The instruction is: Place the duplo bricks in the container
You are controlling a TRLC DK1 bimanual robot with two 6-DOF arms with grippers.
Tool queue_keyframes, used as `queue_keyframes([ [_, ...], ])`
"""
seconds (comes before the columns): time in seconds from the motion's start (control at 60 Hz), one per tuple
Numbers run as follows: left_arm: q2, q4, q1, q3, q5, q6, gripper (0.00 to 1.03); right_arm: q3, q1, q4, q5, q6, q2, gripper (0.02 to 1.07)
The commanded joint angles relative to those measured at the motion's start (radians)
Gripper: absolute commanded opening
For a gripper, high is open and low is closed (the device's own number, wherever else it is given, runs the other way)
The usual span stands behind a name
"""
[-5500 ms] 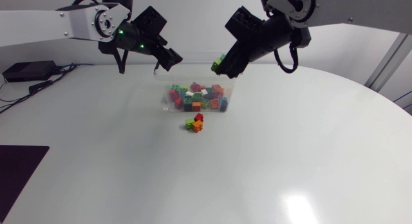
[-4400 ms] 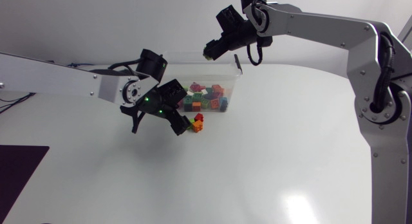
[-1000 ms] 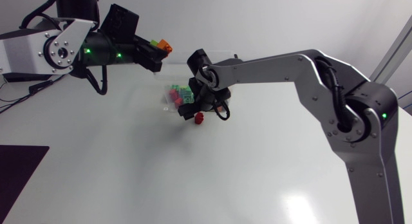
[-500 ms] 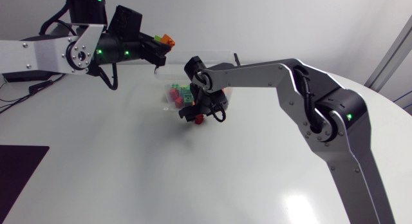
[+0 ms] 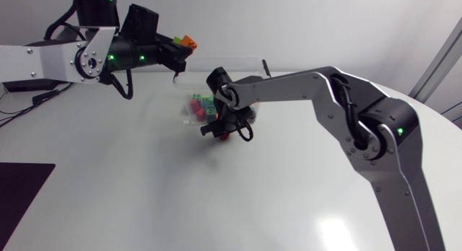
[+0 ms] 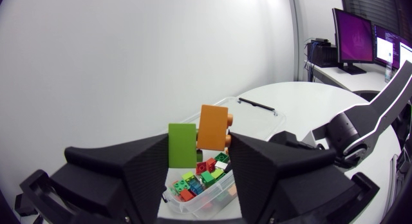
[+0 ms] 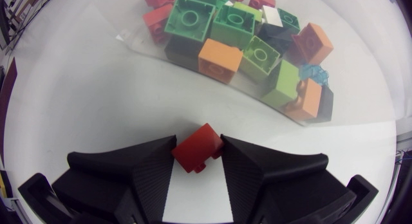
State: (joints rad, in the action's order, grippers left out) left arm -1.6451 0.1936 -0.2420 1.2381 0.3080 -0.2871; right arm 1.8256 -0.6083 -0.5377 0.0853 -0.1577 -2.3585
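The 2 arms are working over the white counter (image 5: pixel 144 186), where 1 clear container (image 5: pixel 254 63) is sitting. The left arm (image 5: pixel 72 60) is coming in high, and its jaws are pinching 2 bricks side by side: 1 green brick (image 6: pixel 183 145) against one finger and 1 orange brick (image 6: pixel 214 128) against the other, the 2 touching each other in the middle. In the left wrist view this pair is hanging in the air with the container showing beyond and below it.

The right arm (image 5: pixel 310 81) is reaching across past the middle, with its jaws down at the counter just in front of the container's near wall. They are closing on 1 red brick (image 7: pixel 197 149), each finger pressing on 1 side of it. The red brick is lying apart from the container, not inside it; whether it is touching the counter cannot be told.

Inside the container a heap of bricks (image 7: pixel 244 44) is lying tumbled together. Through the near wall, the right wrist view is showing 3 orange ones, at least 6 green ones in darker and lighter shades, some red ones, 1 white one and some black ones; the whole heap is too tangled for a full count.
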Motion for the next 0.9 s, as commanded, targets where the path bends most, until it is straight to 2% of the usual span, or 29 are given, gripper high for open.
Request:
queue_keyframes([
  [0.0, -0.032, 0.021, 0.009, 0.018, 0.009, 0.025, 0.40, -0.100, -0.018, 0.010, 0.019, -0.020, 0.056, 0.39],
  [0.2, -0.062, 0.055, -0.006, 0.027, 0.008, 0.032, 0.40, -0.308, -0.033, 0.094, 0.042, 0.020, 0.258, 0.38],
  [0.367, -0.107, 0.058, -0.019, 0.069, 0.008, 0.039, 0.40, -0.416, -0.034, 0.136, 0.050, 0.047, 0.418, 0.38],
  [0.75, -0.237, 0.013, -0.033, 0.196, -0.037, 0.039, 0.44, -0.494, -0.024, 0.174, 0.074, 0.073, 0.637, 0.38],
  [0.85, -0.260, 0.000, -0.033, 0.222, -0.063, 0.034, 0.59, -0.483, -0.007, 0.174, 0.074, 0.087, 0.673, 0.38],
  [0.883, -0.266, -0.013, -0.031, 0.233, -0.064, 0.034, 0.70, -0.476, -0.002, 0.174, 0.074, 0.093, 0.683, 0.38],
])
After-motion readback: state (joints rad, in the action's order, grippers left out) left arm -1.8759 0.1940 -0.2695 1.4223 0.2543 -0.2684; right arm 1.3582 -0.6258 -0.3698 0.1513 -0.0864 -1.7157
